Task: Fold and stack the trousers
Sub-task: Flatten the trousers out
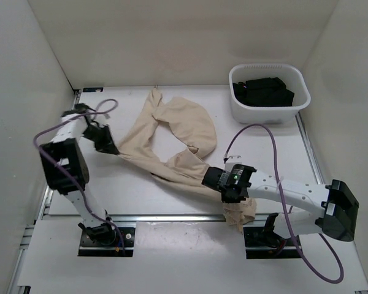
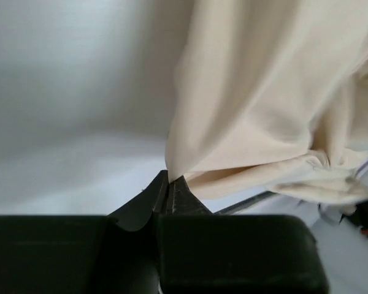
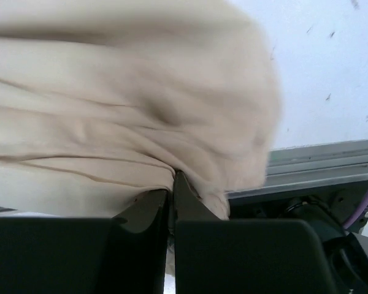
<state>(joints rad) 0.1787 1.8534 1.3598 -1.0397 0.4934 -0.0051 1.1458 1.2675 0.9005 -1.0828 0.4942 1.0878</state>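
The beige trousers (image 1: 175,131) lie twisted and looped across the middle of the table, stretched between my two grippers. My left gripper (image 1: 112,149) is shut on the cloth's left end, low over the table. In the left wrist view its fingertips (image 2: 169,181) pinch a corner of the trousers (image 2: 270,104), which hang above and to the right. My right gripper (image 1: 210,177) is shut on the other end near the table's front edge, and cloth droops below that arm. In the right wrist view its fingers (image 3: 172,187) pinch bunched cloth (image 3: 122,116).
A white plastic tub (image 1: 269,93) holding dark folded garments stands at the back right. White walls enclose the table on three sides. A metal rail (image 1: 172,217) runs along the near edge, past both arm bases. A purple cable (image 1: 267,136) arcs above the right arm.
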